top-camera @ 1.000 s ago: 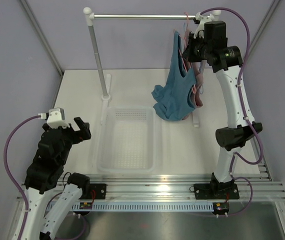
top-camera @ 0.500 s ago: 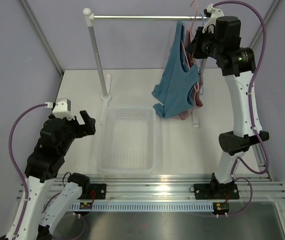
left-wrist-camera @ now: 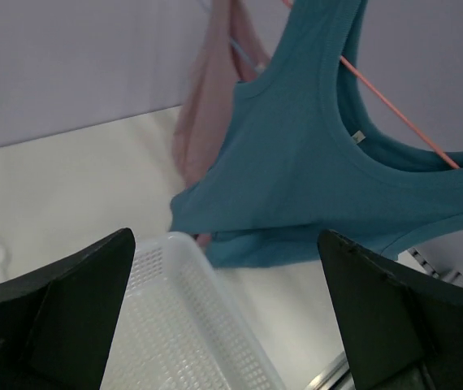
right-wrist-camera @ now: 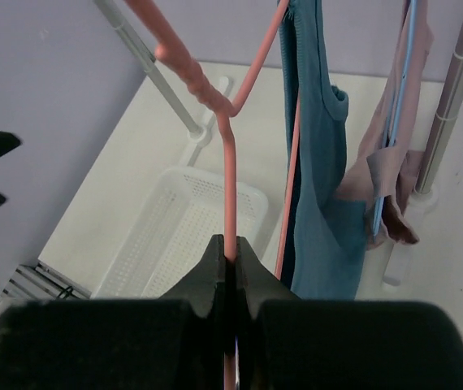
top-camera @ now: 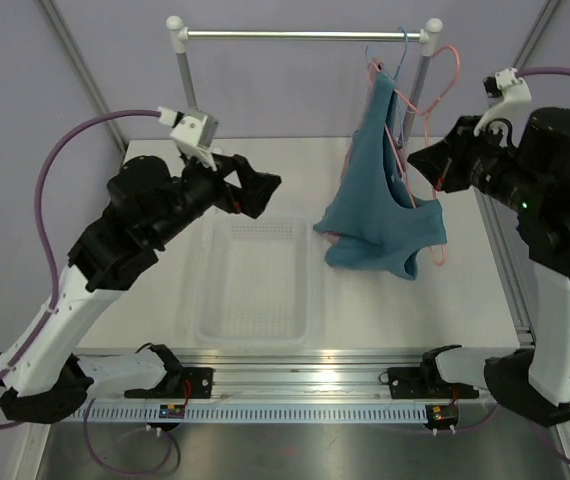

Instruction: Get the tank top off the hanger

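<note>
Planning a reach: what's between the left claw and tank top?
Nothing; open air above the basket separates left claw and tank top, left wrist view.

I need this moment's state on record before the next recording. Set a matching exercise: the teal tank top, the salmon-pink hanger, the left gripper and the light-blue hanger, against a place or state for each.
Things
1. tank top
2. salmon-pink hanger
3. left gripper
4. light-blue hanger

Places or states
A. hooked on the rail
B. open, holding nothing
C. clamped in the shut right gripper
D. draped on the salmon-pink hanger

Pairs: 1-D, 2-C, 3-B, 4-A
</note>
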Tool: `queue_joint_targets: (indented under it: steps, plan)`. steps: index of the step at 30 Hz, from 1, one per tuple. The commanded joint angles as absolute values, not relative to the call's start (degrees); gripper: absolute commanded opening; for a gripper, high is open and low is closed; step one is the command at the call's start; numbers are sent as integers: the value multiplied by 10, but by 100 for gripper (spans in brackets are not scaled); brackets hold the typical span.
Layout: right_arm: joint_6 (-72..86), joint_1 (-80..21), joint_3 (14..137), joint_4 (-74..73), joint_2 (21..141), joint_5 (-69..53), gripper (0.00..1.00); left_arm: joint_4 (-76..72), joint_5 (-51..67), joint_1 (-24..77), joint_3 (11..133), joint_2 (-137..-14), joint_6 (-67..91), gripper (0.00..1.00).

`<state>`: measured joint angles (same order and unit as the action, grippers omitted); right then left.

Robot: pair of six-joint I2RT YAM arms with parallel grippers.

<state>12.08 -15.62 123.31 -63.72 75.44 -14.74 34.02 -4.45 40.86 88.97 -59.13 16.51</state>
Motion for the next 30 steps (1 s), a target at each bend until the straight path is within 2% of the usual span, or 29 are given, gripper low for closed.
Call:
queue_joint_targets:
  steps: [1,5,9,16,22,23,24,29,30]
  plan:
    - [125,-162,1265,-649,703,-165,0,256,-83,488,967,-664,113,99]
    - [131,-162,1276,-686,662,-178,0,213,-91,567,1033,-738,59,99]
    - [137,-161,1241,-697,628,-181,0,151,-48,595,1058,-793,33,99]
    - [158,-161,1185,-695,578,-218,0,78,-48,613,1065,-863,16,98]
    - [156,-162,1179,-709,566,-217,0,89,-57,613,1114,-925,4,86]
    - [155,-162,1179,-710,564,-219,0,90,-59,613,1121,-932,4,82]
    - [155,-162,1175,-709,563,-219,0,95,-68,613,1126,-938,4,74]
    - [155,-162,1156,-701,553,-225,0,95,-74,613,1140,-960,-14,71]
    - [155,-161,1144,-700,551,-224,0,94,-76,613,1142,-962,-16,67]
